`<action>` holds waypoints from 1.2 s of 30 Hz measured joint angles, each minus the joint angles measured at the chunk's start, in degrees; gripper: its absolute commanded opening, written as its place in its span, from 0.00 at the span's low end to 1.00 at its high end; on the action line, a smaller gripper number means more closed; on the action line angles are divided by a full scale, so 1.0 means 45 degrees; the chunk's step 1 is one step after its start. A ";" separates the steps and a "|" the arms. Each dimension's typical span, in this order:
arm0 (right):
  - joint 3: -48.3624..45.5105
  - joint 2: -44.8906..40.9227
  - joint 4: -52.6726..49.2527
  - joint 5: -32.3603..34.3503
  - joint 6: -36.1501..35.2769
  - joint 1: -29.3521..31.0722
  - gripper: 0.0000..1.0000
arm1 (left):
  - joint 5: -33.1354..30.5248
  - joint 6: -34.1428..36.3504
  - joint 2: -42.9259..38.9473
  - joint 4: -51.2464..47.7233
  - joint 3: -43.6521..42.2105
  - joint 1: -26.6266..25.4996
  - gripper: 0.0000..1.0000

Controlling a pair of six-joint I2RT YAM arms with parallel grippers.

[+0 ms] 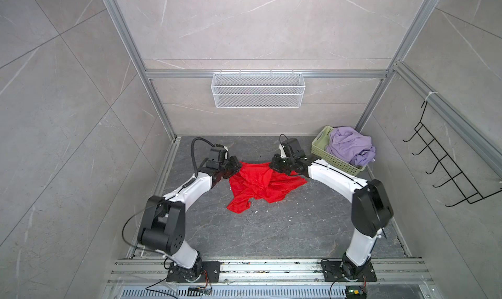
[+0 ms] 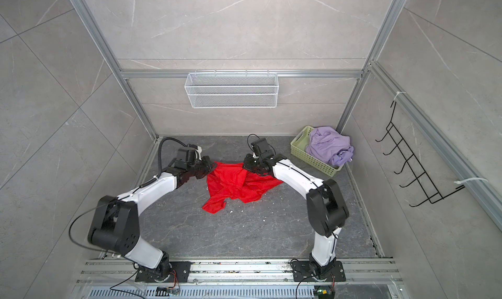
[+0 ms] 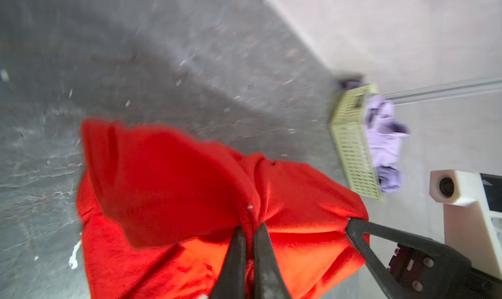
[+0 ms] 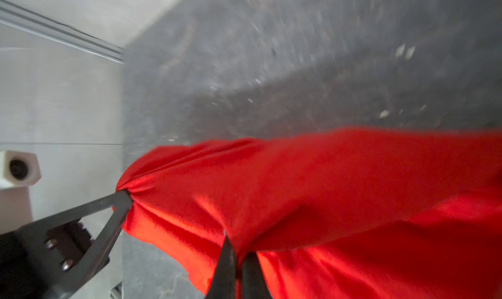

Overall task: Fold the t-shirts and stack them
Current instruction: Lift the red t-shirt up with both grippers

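left gripper [image 3: 251, 228] and right gripper [image 4: 237, 247], jaws pressed together, each pinch the far edge of the bright red cloth t-shirt [image 1: 258, 186] on the dark stone table [image 1: 271, 229]; tips hidden from above. pale lilac t-shirt [image 1: 350, 145] heaps in a green plastic lattice basket [image 1: 336, 161].

A bright red cloth t-shirt [image 1: 260, 187] and a pale lilac cloth t-shirt [image 1: 350, 145], both not folded.
The red one lies crumpled near the middle of the dark grey stone table [image 1: 271, 229]. Its back edge is pulled out straight, and the rest sags in messy folds. The lilac one sits in a soft heap in the pale green plastic basket [image 1: 336, 161] in the back right corner.
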 measured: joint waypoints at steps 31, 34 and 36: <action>1.1783 -0.1302 -0.5989 -0.0117 -0.6509 0.0301 0.04 | 0.1613 0.0034 -0.5979 0.0015 0.2191 -0.2657 0.00; 1.1181 0.0141 -0.5328 -0.0869 -0.5950 0.0257 0.60 | -0.0219 -0.0714 -0.6868 -0.0724 0.0806 -0.2603 0.19; 1.1268 0.1491 -0.5110 -0.0894 -0.5814 0.0243 0.74 | -0.1773 -0.1632 -0.7155 -0.1991 -0.0058 -0.2545 0.45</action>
